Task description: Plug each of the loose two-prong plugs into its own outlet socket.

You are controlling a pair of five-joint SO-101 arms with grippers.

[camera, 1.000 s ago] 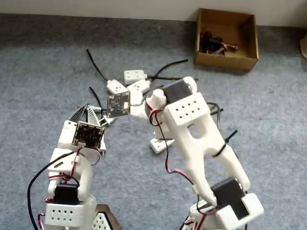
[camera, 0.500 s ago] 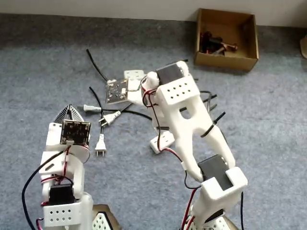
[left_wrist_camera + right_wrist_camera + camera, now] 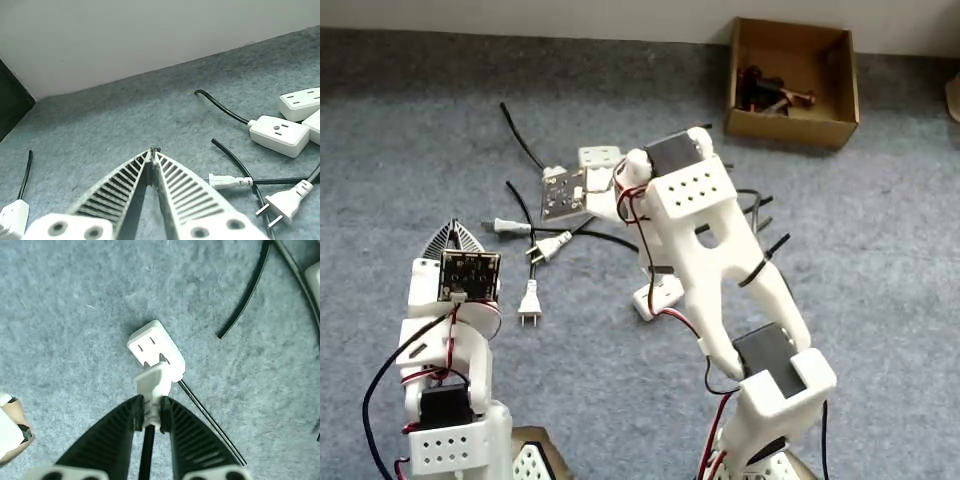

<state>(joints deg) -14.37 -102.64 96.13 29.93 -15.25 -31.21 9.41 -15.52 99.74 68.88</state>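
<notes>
Now the left end effector [image 3: 153, 150], clenched empty, is being drawn back from loose plugs [image 3: 529, 303] on the carpet [image 3: 420, 130], while a white two-prong plug [image 3: 152, 385] is being gripped by the right end effector [image 3: 151, 406], prongs at an outlet socket [image 3: 150, 342]; insertion is seemingly being started.

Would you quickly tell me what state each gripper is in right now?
Left gripper: closed, empty.
Right gripper: closed on a plug, its prongs at an outlet.
</notes>
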